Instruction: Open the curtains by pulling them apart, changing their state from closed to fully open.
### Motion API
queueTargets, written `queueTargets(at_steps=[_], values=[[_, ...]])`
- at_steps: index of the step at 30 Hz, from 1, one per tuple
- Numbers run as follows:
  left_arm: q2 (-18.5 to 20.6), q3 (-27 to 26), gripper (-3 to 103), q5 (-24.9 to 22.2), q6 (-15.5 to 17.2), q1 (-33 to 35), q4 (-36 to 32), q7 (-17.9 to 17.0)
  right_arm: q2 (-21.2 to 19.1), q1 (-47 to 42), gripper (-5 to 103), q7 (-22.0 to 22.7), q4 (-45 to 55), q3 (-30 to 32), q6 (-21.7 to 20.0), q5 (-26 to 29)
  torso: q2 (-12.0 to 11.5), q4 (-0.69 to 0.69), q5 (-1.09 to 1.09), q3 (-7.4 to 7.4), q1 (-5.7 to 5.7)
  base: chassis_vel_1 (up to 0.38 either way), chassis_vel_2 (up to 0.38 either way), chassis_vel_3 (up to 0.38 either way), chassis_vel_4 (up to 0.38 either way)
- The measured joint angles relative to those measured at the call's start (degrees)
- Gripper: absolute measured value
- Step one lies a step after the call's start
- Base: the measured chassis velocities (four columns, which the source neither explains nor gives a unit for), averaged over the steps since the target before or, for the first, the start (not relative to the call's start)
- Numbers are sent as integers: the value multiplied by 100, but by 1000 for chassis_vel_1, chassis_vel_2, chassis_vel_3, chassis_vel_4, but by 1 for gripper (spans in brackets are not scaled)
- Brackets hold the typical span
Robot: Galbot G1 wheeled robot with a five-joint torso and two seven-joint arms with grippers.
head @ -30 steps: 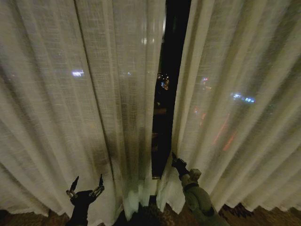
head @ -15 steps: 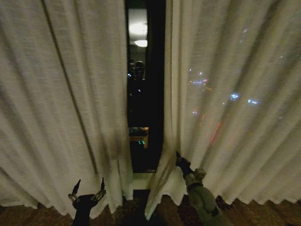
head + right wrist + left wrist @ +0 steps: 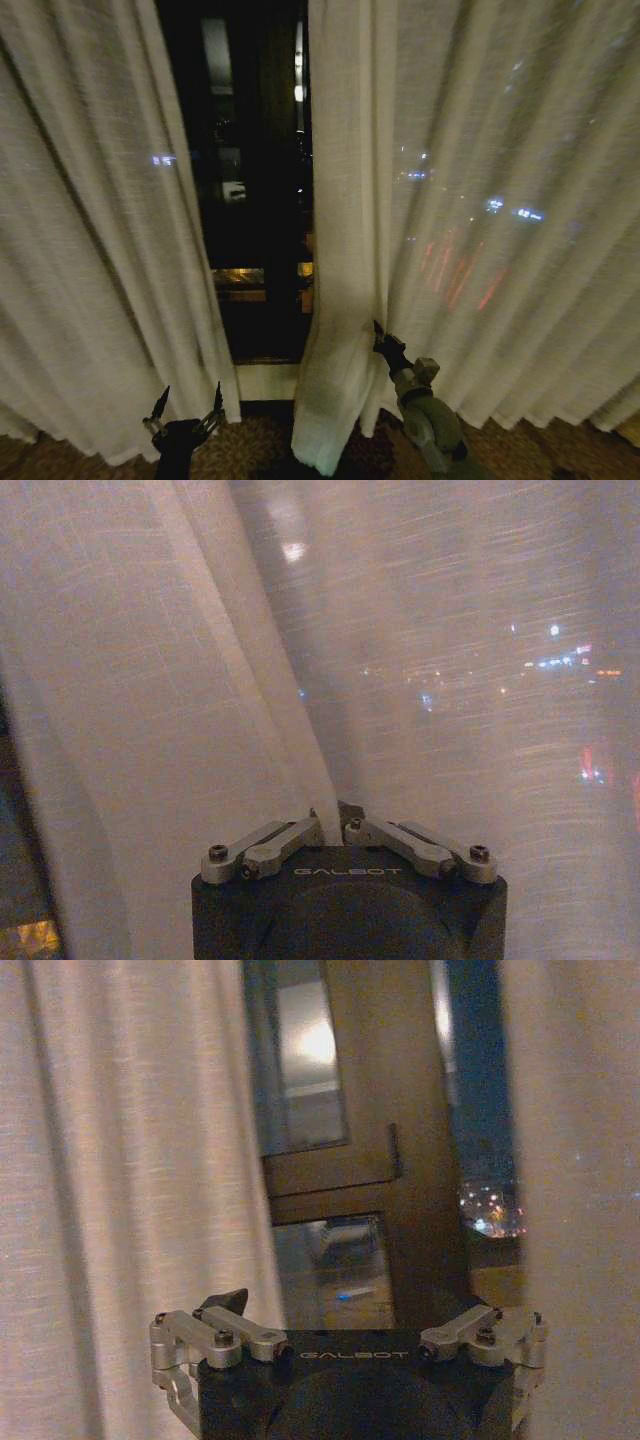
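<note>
The left curtain panel (image 3: 90, 250) hangs at the left and the right curtain panel (image 3: 480, 200) at the right, with a dark gap of window (image 3: 250, 200) between them. My right gripper (image 3: 378, 328) is shut on a fold in from the right panel's inner edge, and the cloth bunches around it. In the right wrist view the fold (image 3: 300, 760) runs down into the closed fingers (image 3: 390, 835). My left gripper (image 3: 188, 392) stands open well above the floor, just in front of the left panel's inner edge, holding nothing. Its wrist view shows the left panel (image 3: 120, 1210) beside the gap.
Behind the gap are window glass, a dark frame (image 3: 420, 1180) and city lights. A pale sill (image 3: 265, 380) runs below the window. Patterned carpet (image 3: 260, 450) lies at the foot of the curtains.
The gap between the panels has widened a lot. The left panel's inner edge has swung away to the left. The right gripper keeps its hold on the right panel, in from its edge.
</note>
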Motion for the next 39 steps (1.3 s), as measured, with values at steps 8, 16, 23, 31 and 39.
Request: queueTargets(at_steps=[8,16,23,31,39], values=[[0,46,100,60,-5,12,-7,-6,-17,6,0,-10,6,15,6,15,-1,-1,1,0,1,-341,-365,346,359],[-4,46,100,71,-34,43,-7,-15,-37,-7,0,-20,18,66,9,34,0,0,1,0,1,-321,-378,317,373],[-25,87,100,126,-74,50,24,-17,-65,-53,0,-73,26,169,22,59,-1,-1,0,0,1,-321,-367,331,379],[-23,80,100,118,-77,4,84,-17,-68,-89,0,-94,26,202,25,71,-1,-1,-1,0,1,-342,-371,343,377],[-16,39,100,69,-63,-103,180,-12,-76,-105,0,-108,43,257,25,50,0,0,-2,0,1,-338,-378,329,369]])
